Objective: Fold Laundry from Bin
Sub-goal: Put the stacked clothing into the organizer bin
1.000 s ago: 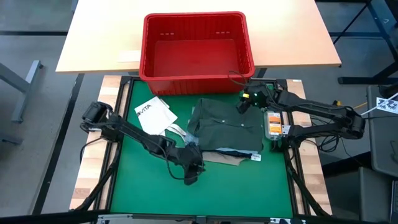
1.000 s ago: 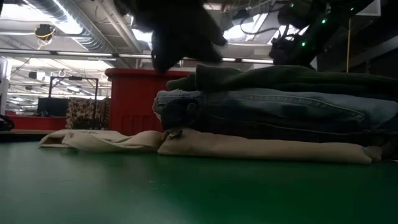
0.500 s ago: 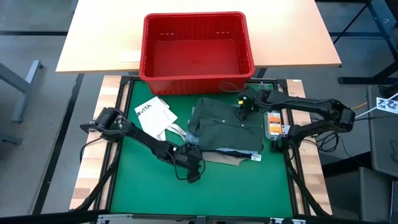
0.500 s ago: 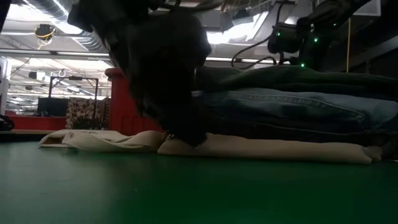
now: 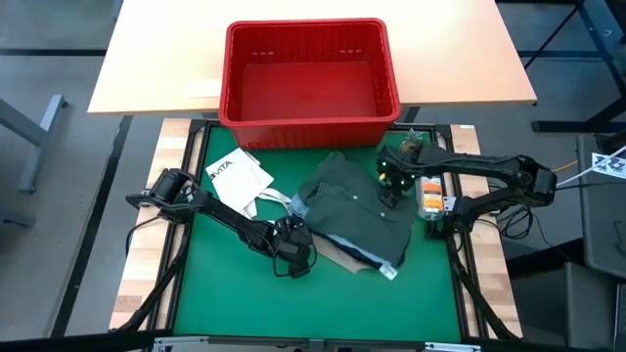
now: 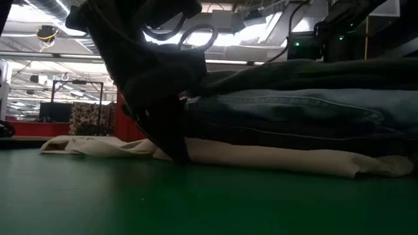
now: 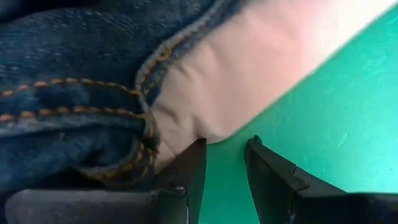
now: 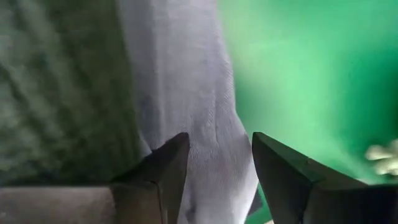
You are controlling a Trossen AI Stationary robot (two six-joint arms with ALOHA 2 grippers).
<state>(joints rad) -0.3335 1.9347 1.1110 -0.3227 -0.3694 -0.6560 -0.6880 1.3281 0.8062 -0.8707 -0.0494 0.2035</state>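
Note:
The laundry lies as a folded stack on the green mat: a dark olive-green piece (image 5: 357,200) on top, blue jeans (image 6: 294,111) under it, and beige trousers (image 6: 261,156) at the bottom. The stack sits askew to the mat's edges. My left gripper (image 7: 225,144) is open and low at the stack's near left corner (image 5: 298,249). My right gripper (image 8: 219,140) is open and points down at the stack's far right edge (image 5: 391,186). The red bin (image 5: 227,68) stands beyond the mat, and nothing shows in it. My left gripper meets the stack's near left corner with the outer side of one finger (image 7: 189,165), against the beige trousers' folded edge (image 7: 186,134) below the jeans' seam. The other finger is over bare mat. The fingers slant down from the table's left. My right gripper's open fingers stand over a pale grey fold (image 8: 186,93) beside the olive-green cloth, pointing down. I cannot tell whether they touch it.
A white tote bag (image 5: 240,176) lies on the mat left of the stack, next to my left arm. An orange-labelled box (image 5: 430,194) sits at the mat's right edge. Bare green mat (image 5: 323,308) stretches toward the near edge.
Both grippers have sunk and tipped to point more steeply down. My left gripper has closed in on the stack's near left corner. The stack has turned on the mat: its near right corner swung toward the near edge, its far left corner toward the right.

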